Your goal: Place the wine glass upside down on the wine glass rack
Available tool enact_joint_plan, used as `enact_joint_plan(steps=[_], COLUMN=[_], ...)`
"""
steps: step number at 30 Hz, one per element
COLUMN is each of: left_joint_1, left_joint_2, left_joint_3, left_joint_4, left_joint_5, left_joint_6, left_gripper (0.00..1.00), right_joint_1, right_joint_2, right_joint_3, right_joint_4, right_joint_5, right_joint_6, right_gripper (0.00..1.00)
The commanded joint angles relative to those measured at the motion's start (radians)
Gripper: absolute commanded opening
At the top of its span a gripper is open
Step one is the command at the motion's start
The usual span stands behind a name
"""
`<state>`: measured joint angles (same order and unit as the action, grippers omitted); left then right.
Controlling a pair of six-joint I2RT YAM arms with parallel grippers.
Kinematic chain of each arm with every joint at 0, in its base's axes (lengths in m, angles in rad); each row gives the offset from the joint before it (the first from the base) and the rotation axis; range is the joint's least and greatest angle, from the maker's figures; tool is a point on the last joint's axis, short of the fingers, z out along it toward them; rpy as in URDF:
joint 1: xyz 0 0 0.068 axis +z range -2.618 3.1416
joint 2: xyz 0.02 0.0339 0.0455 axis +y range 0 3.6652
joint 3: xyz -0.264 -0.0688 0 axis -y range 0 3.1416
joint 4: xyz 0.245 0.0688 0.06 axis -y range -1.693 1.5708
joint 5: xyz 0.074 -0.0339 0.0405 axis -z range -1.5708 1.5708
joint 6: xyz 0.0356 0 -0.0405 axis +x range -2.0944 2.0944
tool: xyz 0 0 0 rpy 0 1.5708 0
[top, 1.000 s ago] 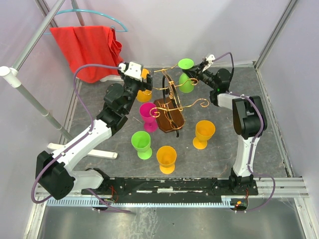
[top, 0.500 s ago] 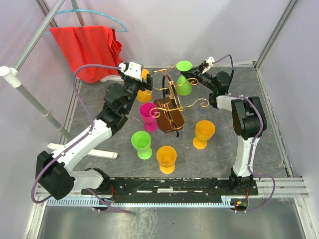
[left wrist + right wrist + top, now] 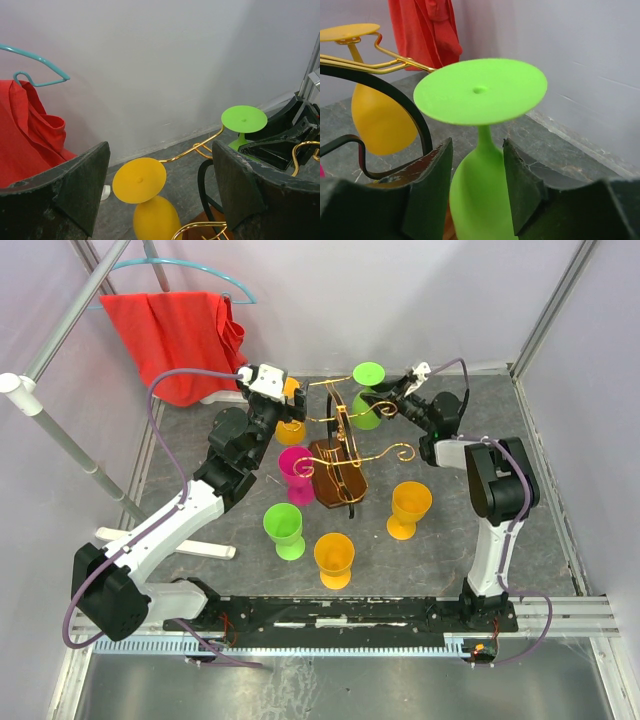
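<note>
The wine glass rack (image 3: pixel 336 478) has gold wire arms on a dark brown base and stands mid-table. A yellow glass (image 3: pixel 290 428) hangs upside down on its left arm. My right gripper (image 3: pixel 388 403) is opening around the bowl of a green wine glass (image 3: pixel 367 390), held upside down beside the rack's rear right arm. In the right wrist view my fingers (image 3: pixel 427 185) flank the green bowl (image 3: pixel 481 195) below its foot. My left gripper (image 3: pixel 283 392) is open, just in front of the hanging yellow glass (image 3: pixel 140 180). The gold wire (image 3: pixel 192 148) runs past the green foot (image 3: pixel 243 118).
On the table stand a pink glass (image 3: pixel 297 472), a green glass (image 3: pixel 284 530) and two orange-yellow glasses (image 3: pixel 334 558) (image 3: pixel 409 508), all upright. A red cloth (image 3: pixel 180 340) hangs on a teal hanger at the back left. The rack's black hoop (image 3: pixel 415 115) is close to my right fingers.
My right gripper has carried the green glass a little left and toward the front, closer to the rack's wire arm. The left arm has stayed still.
</note>
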<state>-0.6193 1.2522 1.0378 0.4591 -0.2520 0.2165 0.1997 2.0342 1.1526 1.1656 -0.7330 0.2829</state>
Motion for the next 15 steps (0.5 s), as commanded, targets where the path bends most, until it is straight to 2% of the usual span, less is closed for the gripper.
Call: enact_joint_plan(steps=[1,7,15], left_joint_1=[-0.004,-0.004,-0.004], left_joint_2=[-0.022,-0.026,-0.022], left_joint_3=[0.004,-0.001,-0.003], left_joint_4=[0.05,0.049,0.045], left_joint_5=[0.011,0.008,0.003], left_joint_6=[-0.011,-0.012,-0.014], left_gripper=[0.89,0.89,0.9], right_joint_1=[0.001,-0.024,-0.076], right_joint_2=[-0.078,-0.109,-0.154], right_joint_3=[-0.033,-0.072,-0.117], right_joint_4=[0.057,0.056,-0.011], right_joint_5=[0.019,0.049,0.087], right_joint_6=[-0.042,-0.049,-0.079], right_gripper=[0.55,0.61,0.63])
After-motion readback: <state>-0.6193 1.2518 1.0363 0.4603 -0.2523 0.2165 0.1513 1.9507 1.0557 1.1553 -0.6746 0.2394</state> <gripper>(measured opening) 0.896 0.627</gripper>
